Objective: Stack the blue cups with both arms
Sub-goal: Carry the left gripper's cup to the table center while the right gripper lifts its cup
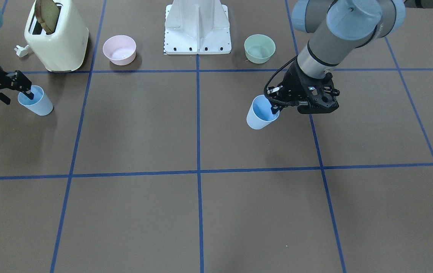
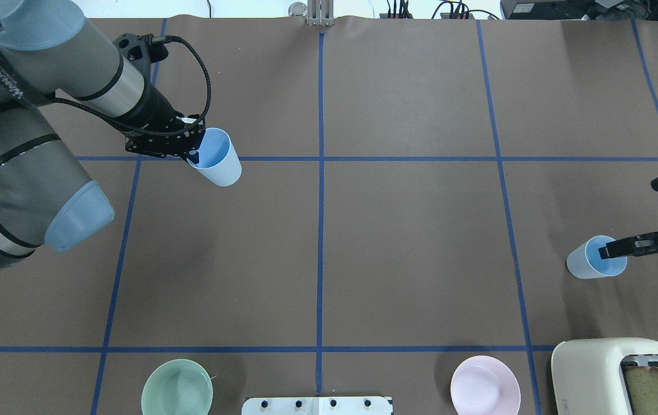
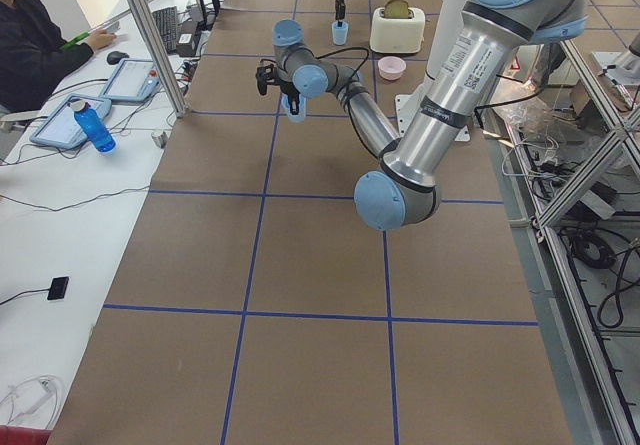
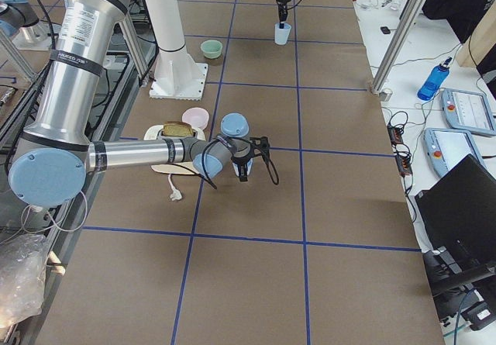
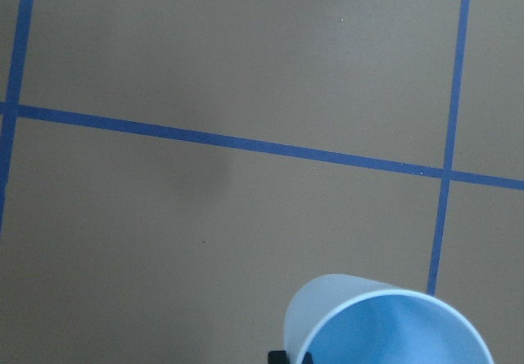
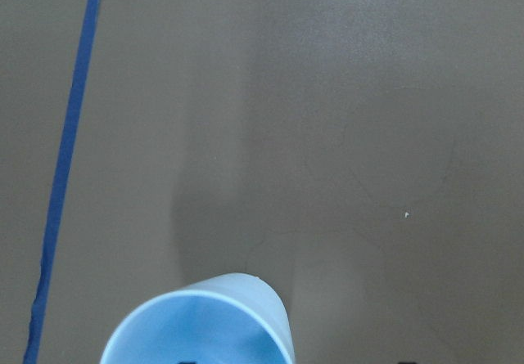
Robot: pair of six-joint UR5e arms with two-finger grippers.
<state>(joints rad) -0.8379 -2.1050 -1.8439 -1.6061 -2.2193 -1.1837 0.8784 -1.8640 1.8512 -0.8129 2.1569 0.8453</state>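
Note:
Two light-blue cups each have a gripper at the rim. My left gripper [image 2: 195, 154] is shut on one blue cup [image 2: 216, 157], one finger inside, one outside; the cup tilts and is well above the table. It shows in the front view [image 1: 262, 112] under that gripper [image 1: 275, 109] and in the left wrist view [image 5: 385, 323]. My right gripper [image 2: 604, 252] is closing on the other blue cup [image 2: 594, 257] near the table's right edge, also seen in the front view [image 1: 36, 100] under that gripper [image 1: 29, 92] and in the right wrist view [image 6: 201, 323].
A cream toaster [image 1: 57, 38] with a slice of bread stands close to the right gripper's cup, its plug [image 1: 21, 50] beside it. A pink bowl [image 1: 119, 49], a green bowl [image 1: 259, 48] and the white pedestal [image 1: 197, 28] line the robot's side. Blue tape lines grid the brown table.

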